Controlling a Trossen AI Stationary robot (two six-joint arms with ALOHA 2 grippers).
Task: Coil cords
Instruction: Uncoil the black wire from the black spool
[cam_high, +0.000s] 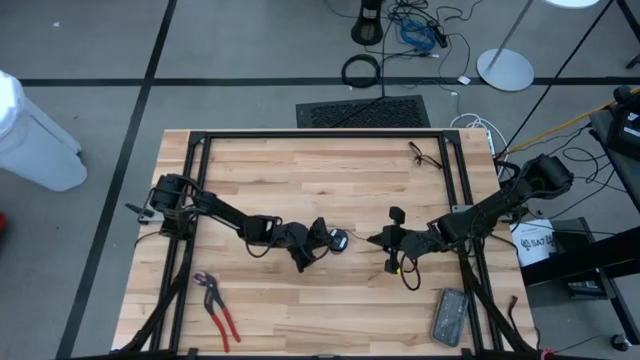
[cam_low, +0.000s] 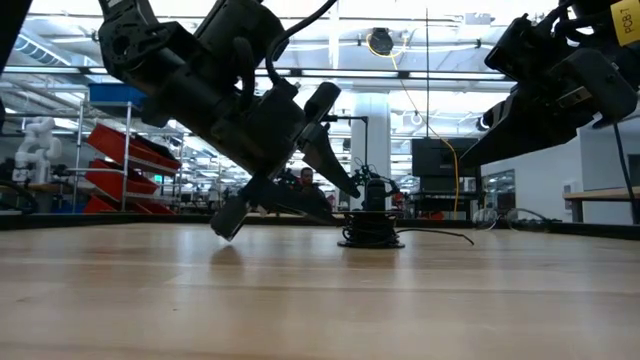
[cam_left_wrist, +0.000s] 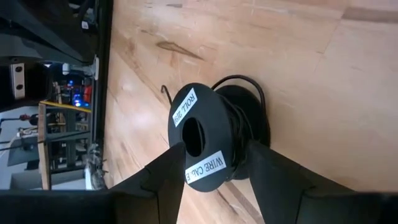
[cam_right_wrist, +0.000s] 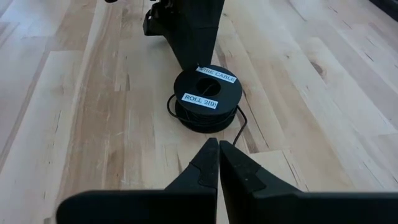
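The cord is a thin black wire wound on a small black spool (cam_right_wrist: 208, 98) with white labels. The spool stands on its lower flange at the table's middle (cam_high: 340, 241), and a loose loop of wire (cam_right_wrist: 239, 121) lies beside it. My left gripper (cam_left_wrist: 217, 155) reaches the spool from the table's left. It is open and rolled onto its side, one finger (cam_left_wrist: 165, 177) by the top flange and the other (cam_left_wrist: 280, 180) by the lower flange. My right gripper (cam_right_wrist: 218, 149) is shut and points at the spool from the right, a short way off. My left gripper has a finger on each side of the spool's flanges (cam_left_wrist: 186, 140), slanting down from the table's left. I cannot tell whether either finger touches it. The spool stands flat on the table.
Red-handled pliers (cam_high: 218, 308) lie at the near left and a grey flat device (cam_high: 450, 316) at the near right. A thin dark cord (cam_high: 425, 155) lies at the far right corner. Black frame rails (cam_high: 320, 135) run along the table's edges.
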